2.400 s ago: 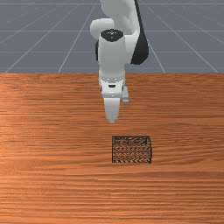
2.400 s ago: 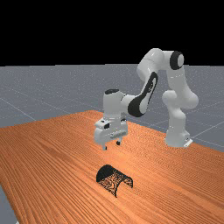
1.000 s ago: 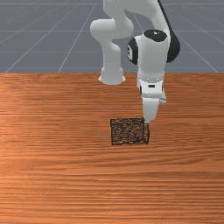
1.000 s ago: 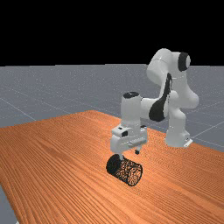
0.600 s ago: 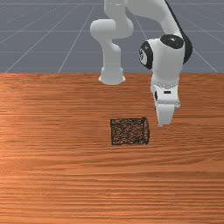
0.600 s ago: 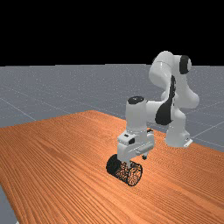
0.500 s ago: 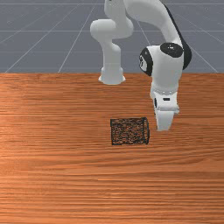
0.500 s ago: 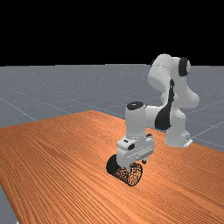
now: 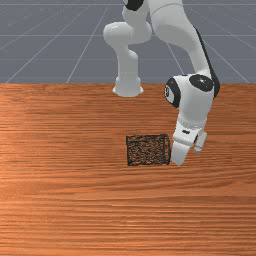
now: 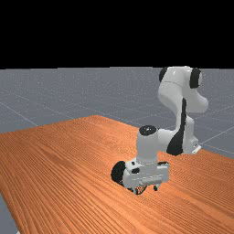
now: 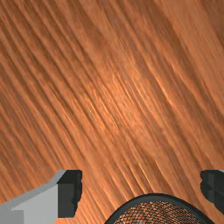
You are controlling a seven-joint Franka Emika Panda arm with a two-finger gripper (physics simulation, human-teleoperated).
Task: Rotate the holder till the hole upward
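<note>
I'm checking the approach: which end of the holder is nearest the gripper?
The front view's right end: the gripper is next to it, while the front view's left end lies farther off.

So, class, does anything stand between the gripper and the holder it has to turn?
Nothing visible does. The open gripper is right by the holder, at its end toward the front view's right, with no object between them.

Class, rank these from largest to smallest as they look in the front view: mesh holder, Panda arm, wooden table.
1. Wooden table
2. Panda arm
3. Mesh holder, clearly the smallest
</note>
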